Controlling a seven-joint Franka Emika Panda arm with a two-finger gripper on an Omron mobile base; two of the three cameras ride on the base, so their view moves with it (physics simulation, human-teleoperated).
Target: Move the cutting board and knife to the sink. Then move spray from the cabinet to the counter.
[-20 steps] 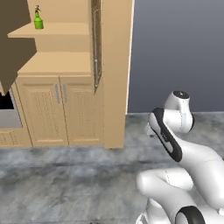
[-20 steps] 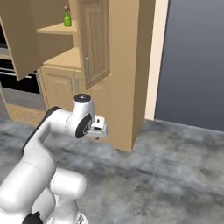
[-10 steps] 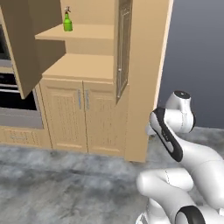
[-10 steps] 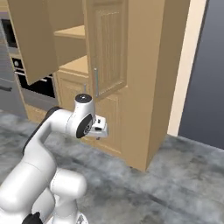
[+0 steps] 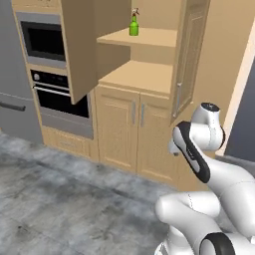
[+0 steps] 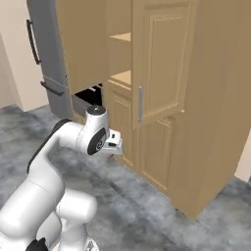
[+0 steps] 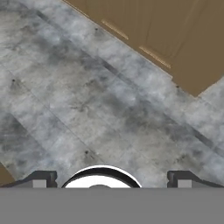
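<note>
My left base camera sits behind the arm, looking forward and a little down at the cabinet [image 5: 149,74] front, near enough to show the oven [image 5: 60,99] beside it; my right base camera faces the same cabinet [image 6: 162,73] from the other side, more obliquely; both share its open shelves and lower doors; my hand camera points down at the grey floor [image 7: 87,100], well above it.

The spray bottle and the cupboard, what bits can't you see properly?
- Spray, left base view: too small to read its label.
- Top shelf, right base view: the open door covers most of it.
- Cabinet: its top is cut off by the picture edge in both base views.
</note>
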